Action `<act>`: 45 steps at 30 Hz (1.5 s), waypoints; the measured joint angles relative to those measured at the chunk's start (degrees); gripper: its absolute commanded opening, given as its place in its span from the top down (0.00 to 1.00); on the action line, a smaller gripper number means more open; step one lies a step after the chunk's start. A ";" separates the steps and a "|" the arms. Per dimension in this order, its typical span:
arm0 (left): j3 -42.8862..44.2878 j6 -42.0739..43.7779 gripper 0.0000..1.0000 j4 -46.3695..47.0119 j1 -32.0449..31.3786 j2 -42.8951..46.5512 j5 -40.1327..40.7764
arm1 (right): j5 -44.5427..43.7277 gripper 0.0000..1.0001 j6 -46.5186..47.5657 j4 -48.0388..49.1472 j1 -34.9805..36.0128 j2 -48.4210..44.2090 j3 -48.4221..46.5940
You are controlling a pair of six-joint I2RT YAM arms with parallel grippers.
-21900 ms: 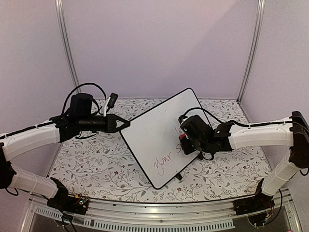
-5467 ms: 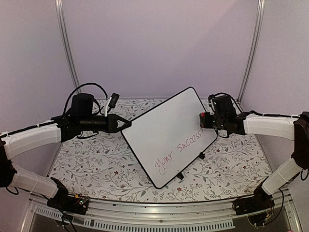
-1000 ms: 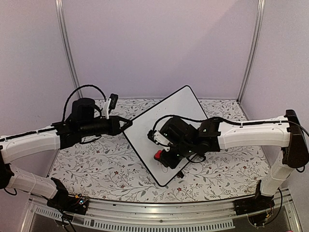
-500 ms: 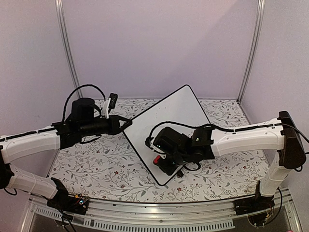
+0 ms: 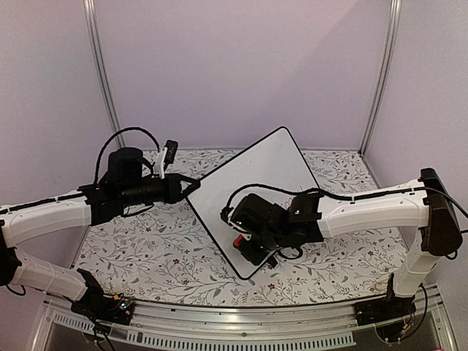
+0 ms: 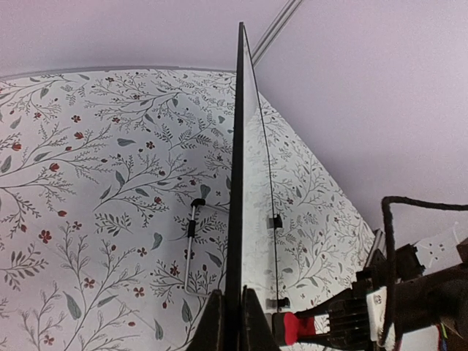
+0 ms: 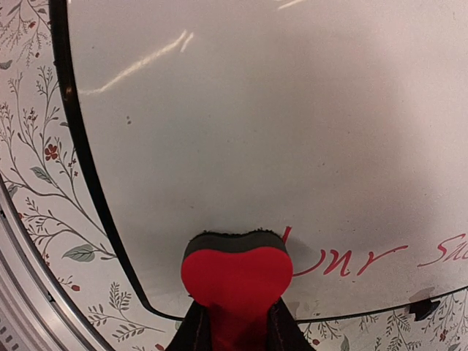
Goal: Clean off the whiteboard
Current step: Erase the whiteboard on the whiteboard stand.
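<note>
Two grips: left claw [image 6: 232, 303] pinches whiteboard [image 7: 256, 110] edge; right claw [image 7: 238, 325] pinches red eraser [image 7: 236, 274] beside red handwriting [image 7: 351, 262].

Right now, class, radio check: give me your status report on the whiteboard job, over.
Left pincer shut on whiteboard edge. Right pincer shut on red eraser, at start of red writing. Writing not yet wiped. No obstruction seen.

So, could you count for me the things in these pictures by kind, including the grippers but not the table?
whiteboard: 1
eraser: 1
grippers: 2, the left gripper and the right gripper
Total: 4
</note>
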State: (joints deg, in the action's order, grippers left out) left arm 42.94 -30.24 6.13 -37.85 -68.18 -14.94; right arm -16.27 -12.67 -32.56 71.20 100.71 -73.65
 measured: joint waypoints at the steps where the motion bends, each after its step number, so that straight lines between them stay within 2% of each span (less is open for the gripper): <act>1: 0.00 0.00 1.00 0.02 0.00 0.00 -0.02 | 0.02 0.79 -0.02 0.00 0.00 0.00 0.00; 11: 0.00 0.00 1.00 0.07 0.00 0.00 -0.02 | 0.33 0.79 -0.66 0.02 0.00 0.13 0.46; 32: 0.00 0.04 1.00 0.63 0.15 0.00 0.13 | 3.34 0.80 -4.48 -0.22 0.59 0.13 7.43; 45: 0.00 0.00 1.00 0.96 0.15 0.00 0.09 | -2.93 0.79 -8.17 -0.24 1.57 0.70 7.28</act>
State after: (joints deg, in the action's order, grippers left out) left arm 42.94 -30.24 7.09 -37.69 -68.18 -14.85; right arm -19.20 -20.84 -32.80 72.77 101.41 -66.37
